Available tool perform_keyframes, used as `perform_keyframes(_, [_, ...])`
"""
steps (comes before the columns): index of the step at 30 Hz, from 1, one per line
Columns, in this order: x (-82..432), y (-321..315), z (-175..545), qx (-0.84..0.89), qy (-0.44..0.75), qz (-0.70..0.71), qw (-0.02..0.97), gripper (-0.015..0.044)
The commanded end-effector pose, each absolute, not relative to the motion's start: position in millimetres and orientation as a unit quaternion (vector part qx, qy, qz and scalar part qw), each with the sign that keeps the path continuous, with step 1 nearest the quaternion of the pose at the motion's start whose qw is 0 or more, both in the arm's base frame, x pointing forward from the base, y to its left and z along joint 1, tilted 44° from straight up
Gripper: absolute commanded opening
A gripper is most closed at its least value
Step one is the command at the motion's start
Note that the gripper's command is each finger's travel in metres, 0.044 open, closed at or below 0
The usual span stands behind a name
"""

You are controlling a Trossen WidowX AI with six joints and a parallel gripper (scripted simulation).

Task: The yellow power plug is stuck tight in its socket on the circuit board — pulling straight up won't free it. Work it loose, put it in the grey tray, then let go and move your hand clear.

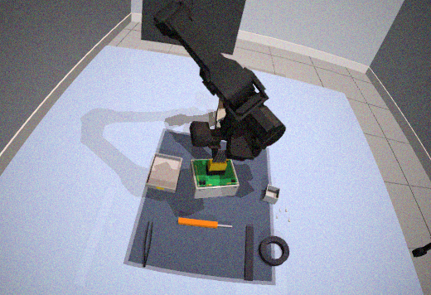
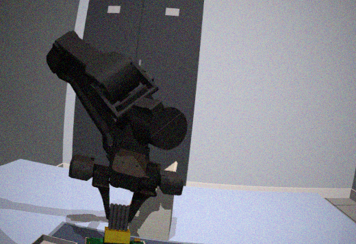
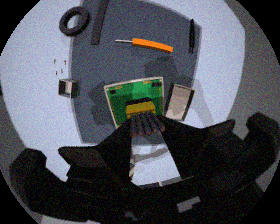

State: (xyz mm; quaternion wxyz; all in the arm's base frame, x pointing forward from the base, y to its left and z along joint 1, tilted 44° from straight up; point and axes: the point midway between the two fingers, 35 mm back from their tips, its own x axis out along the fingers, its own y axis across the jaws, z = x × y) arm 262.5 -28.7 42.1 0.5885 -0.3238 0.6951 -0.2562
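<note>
While the worktop [image 1: 323, 146] [image 2: 274, 213] [image 3: 31, 100] carries a dark mat [image 1: 215, 258] [image 2: 77, 232] [image 3: 141, 15], the circuit board [image 1: 221, 180] [image 2: 96, 240] [image 3: 146, 90] sits well in from its edges | grey tray [image 1: 181, 171] [image 2: 59, 239] [image 3: 192, 102]: beside the board, nearer the worktop's left edge seen from the top | yellow plug [image 1: 217, 166] [image 2: 117, 235] [image 3: 141, 109]: upright at its socket on the board, seating depth unclear | fingers [image 1: 220, 154] [image 2: 118, 216]: clamped on the plug's ribbed grey upper part.

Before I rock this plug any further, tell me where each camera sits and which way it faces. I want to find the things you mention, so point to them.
Top: high above the mat [image 1: 207, 245] [image 3: 176, 30], tilted down; shows the arm and its hand [image 1: 216, 154] [image 2: 119, 216] [image 3: 143, 119].
Exterior: low, facing the dark cabinet across the table; shows the arm and the hand shut on the grey ribbed part of the yellow plug [image 1: 217, 166] [image 2: 117, 235] [image 3: 140, 108].
Wrist: on the arm, looking past the fingers at the board; shows the hand.
Top and wrist share the orange screwdriver [image 1: 198, 222] [image 3: 152, 45], upside down between them.
</note>
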Motion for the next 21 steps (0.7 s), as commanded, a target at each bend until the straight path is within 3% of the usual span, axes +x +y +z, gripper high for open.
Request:
perform_keyframes(1, [263,-19,44,-0.343,0.685,-0.257,0.589,0.0000])
perform_keyframes(13, [267,-34,60,-0.250,0.724,-0.178,0.618,0.0000])
perform_keyframes(21, [265,-24,54,-0.299,0.705,-0.220,0.604,0.0000])
